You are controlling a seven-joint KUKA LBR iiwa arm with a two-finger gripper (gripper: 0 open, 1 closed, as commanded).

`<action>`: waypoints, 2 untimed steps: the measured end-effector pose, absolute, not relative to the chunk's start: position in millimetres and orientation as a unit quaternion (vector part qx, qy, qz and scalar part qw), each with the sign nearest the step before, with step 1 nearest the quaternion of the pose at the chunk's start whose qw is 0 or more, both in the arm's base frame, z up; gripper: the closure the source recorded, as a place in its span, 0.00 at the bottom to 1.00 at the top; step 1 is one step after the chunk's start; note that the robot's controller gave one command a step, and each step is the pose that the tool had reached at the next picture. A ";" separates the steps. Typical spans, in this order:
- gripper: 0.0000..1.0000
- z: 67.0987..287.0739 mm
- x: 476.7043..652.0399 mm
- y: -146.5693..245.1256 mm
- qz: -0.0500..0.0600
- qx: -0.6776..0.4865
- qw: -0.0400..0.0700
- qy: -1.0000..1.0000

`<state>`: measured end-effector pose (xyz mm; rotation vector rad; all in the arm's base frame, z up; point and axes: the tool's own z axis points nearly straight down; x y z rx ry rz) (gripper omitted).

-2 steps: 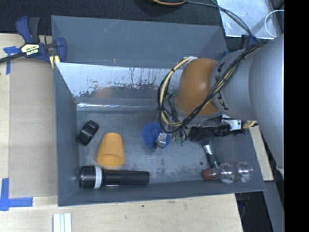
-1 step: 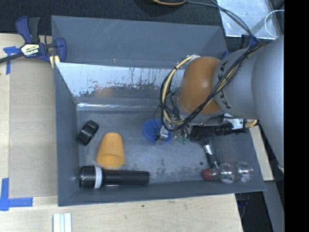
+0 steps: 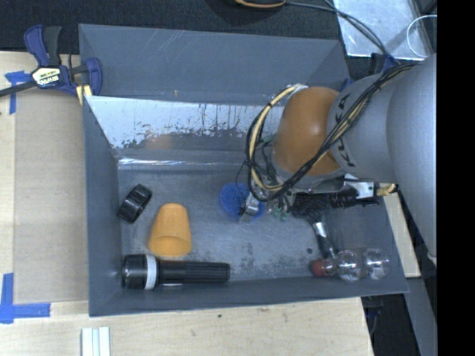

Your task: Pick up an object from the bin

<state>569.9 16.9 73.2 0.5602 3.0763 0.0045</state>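
Observation:
A small blue rounded thing [image 3: 233, 198] lies in the middle of the bin floor. My gripper [image 3: 257, 206] is down beside it, touching or nearly touching its right edge, with most of it hidden under the arm's orange cover. Whether the blue thing is inside the gripper cannot be made out. An orange cup [image 3: 170, 230] lies on its side to the left. To the right, near the front wall, lies a clear plastic thing with a red end [image 3: 349, 265], and a thin dark stem rises from it.
A black flashlight [image 3: 175, 272] lies along the front wall at the left. A small black cylinder [image 3: 134, 203] sits near the left wall. The arm and its cables cover the bin's right rear part.

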 end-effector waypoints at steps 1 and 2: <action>1.00 75.3 569.2 16.9 0.001 0.179 0.007 0.984; 1.00 90.0 566.2 16.7 0.000 0.179 0.001 0.984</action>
